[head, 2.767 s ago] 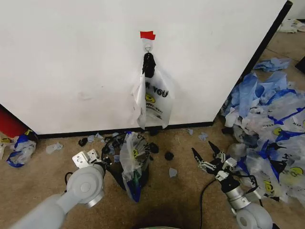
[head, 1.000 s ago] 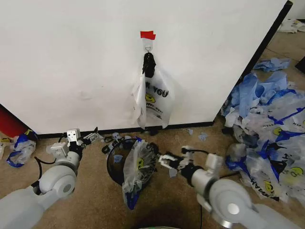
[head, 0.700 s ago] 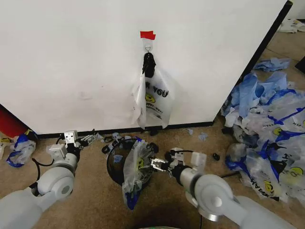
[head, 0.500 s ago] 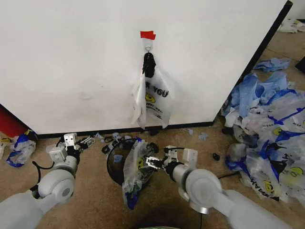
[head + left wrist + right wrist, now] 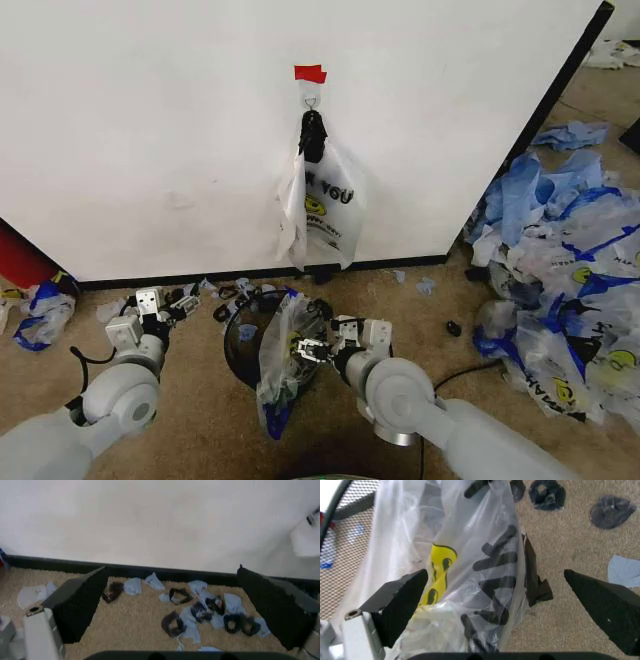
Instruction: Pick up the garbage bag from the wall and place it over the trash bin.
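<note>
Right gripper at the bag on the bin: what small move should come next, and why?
Probably ease the right gripper forward and close on the garbage bag. Its jaws stand open with the plastic draped between them in the wrist view, hanging over one side of the trash bin. The left gripper sits open near the wall.

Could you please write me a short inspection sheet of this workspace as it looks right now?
Surface: brown carpet floor, littered.
Job's things: one garbage bag hangs on the wall hook; another bag drapes over the trash bin.
Clutter: scraps along the baseboard; bag pile on the robot's right.
Grippers: left gripper near the baseboard, jaws open; right gripper at the draped bag, jaws open.
Cables: black cable on the floor.
Surroundings: red tape above the hook.
</note>
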Available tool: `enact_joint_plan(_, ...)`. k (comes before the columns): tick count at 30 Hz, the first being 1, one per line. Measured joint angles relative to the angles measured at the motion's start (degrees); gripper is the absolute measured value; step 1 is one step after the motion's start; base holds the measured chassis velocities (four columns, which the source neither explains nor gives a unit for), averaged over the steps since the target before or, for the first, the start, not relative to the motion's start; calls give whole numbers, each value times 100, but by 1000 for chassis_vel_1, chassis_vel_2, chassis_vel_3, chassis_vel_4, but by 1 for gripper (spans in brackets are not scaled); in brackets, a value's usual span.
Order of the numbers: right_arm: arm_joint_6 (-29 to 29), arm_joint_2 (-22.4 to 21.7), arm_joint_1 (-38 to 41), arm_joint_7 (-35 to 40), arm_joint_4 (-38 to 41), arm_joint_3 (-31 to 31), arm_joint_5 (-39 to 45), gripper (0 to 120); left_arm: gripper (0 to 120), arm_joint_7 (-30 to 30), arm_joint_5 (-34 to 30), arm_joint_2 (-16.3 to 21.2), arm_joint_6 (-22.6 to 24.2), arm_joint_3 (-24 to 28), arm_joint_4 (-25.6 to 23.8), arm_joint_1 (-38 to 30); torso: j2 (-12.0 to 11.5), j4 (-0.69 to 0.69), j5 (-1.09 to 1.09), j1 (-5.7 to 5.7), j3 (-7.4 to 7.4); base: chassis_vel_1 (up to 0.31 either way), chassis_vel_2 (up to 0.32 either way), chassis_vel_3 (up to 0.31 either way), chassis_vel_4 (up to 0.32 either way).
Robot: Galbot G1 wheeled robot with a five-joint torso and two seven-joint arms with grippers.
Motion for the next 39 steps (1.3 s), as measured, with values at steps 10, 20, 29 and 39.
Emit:
enact_joint_plan(10, 0, 113, -56, 234, -140, -170, -100, 69, 100, 24, 64, -49, -53, -36, -22, 69, 0, 0, 0, 0, 0, 0, 0, 0, 0)
enact_joint_plan(20, 117, 121, -172, 221, -223, -165, -217, 35, 100, 26, 98, -49, -108, -29, -34, 107, 1, -1, 0, -1, -1, 0, 0, 0, 0)
enact_joint_plan(29, 242, -21, -247, 175, -238, 2, -300, 1, 100, 52, 108, -72, -110, 39, -29, 76, 1, 0, 0, -1, 0, 0, 0, 0, 0)
enact_joint_plan(39, 556, -526, -769, -705, 134, 621, -1180, 0, 100, 57, 124, 62, -194, -63, -226, 55, 0, 0, 1, 0, 2, 0, 0, 0, 0)
